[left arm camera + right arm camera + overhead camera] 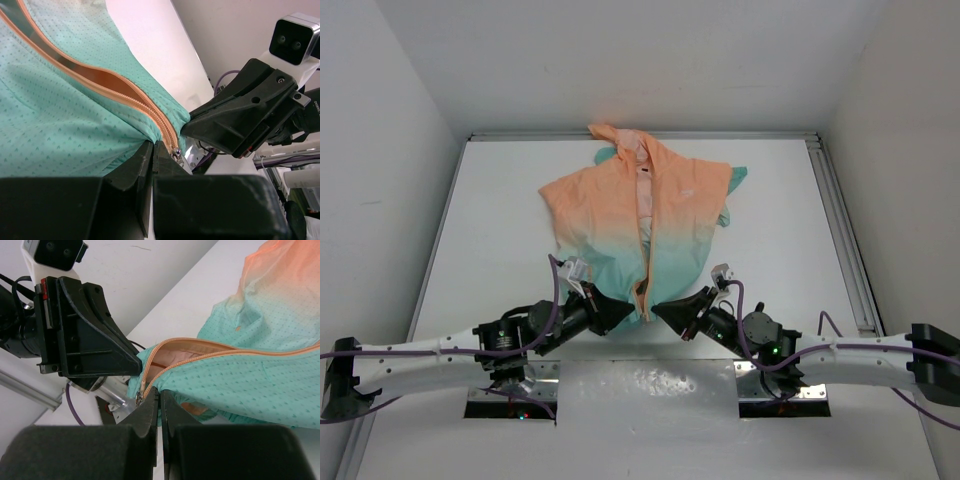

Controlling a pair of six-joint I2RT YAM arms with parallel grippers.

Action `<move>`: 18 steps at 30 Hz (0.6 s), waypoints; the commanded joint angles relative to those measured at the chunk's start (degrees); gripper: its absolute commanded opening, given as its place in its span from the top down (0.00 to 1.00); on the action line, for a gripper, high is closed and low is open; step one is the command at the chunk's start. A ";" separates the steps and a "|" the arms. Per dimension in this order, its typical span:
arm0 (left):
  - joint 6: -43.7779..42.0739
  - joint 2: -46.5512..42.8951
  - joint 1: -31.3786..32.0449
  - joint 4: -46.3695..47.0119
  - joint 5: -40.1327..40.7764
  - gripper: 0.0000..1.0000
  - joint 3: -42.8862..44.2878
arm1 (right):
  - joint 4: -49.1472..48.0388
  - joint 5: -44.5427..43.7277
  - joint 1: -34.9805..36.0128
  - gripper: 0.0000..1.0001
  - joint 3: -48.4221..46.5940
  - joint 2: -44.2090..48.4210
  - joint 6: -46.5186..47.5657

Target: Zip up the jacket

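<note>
- The left black two-finger gripper [618, 313] is at lower centre-left of the top view. Its jaws are pressed together against the teal hem, just left of the zip's foot. Whether cloth is caught between them, I cannot tell. I judge it serves best as an anchor, keeping the hem low and taut.
- The small silver zipper slider [176, 153] sits at the bottom end of the orange zip, between the two claws. It wants a firm pinch, then a straight draw along the teeth.
- The right black two-finger gripper [159, 392], at lower centre-right, is likewise closed tight at the hem, just beside the slider. A grip on anything is unclear.
- The thin hooded jacket [605, 215], peach-orange fading to teal, lies flat on the white table [500, 230] at upper centre. Its hood points to the top edge and its front gapes over a pale lining.
</note>
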State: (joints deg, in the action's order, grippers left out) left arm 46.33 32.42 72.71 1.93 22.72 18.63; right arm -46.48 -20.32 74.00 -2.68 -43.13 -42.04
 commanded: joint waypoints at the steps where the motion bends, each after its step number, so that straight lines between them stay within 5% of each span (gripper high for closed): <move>1: 0.26 0.09 0.42 3.43 -1.01 1.00 -0.35 | -3.53 0.45 0.18 1.00 3.38 -0.11 0.82; 18: 2.45 0.71 0.42 4.05 -3.83 1.00 -0.27 | -7.84 -0.08 0.18 1.00 2.85 -3.71 3.02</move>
State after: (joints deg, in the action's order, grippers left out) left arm 47.46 33.06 72.71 3.64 20.21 17.78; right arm -48.66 -20.36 74.00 -2.66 -46.96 -40.18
